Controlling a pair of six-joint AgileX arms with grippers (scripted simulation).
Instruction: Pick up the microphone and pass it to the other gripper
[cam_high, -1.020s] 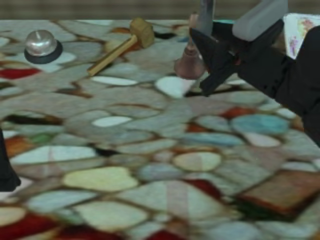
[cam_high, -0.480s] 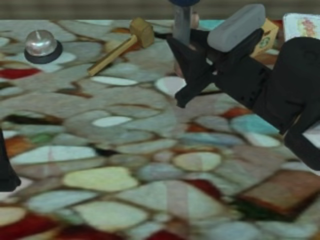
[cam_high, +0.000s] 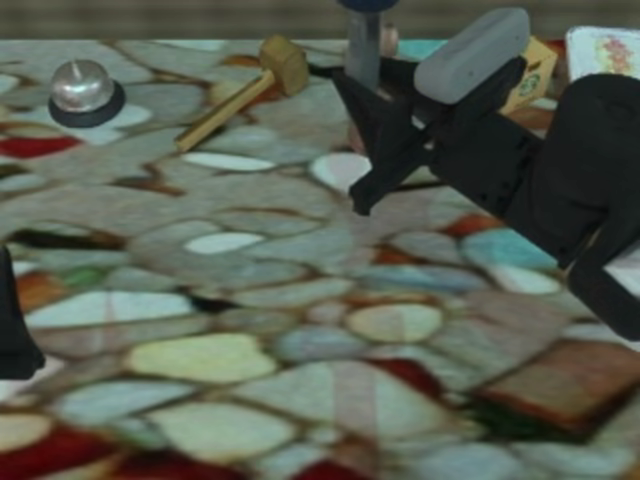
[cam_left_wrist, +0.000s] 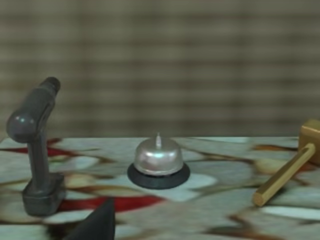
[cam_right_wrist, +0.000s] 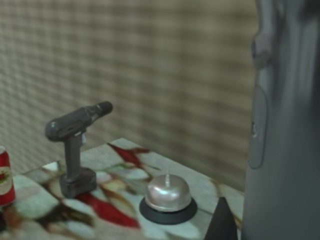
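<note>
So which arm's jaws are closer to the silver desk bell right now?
Left. The desk bell sits at the table's far left; the left gripper waits at the left edge, while the right gripper holds the microphone across the table.

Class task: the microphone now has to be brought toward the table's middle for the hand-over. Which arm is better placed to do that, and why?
The right arm. Its right gripper is shut on the microphone, held upright above the table's far side. The left gripper is parked at the table's left edge, far from the microphone, holding nothing.
</note>
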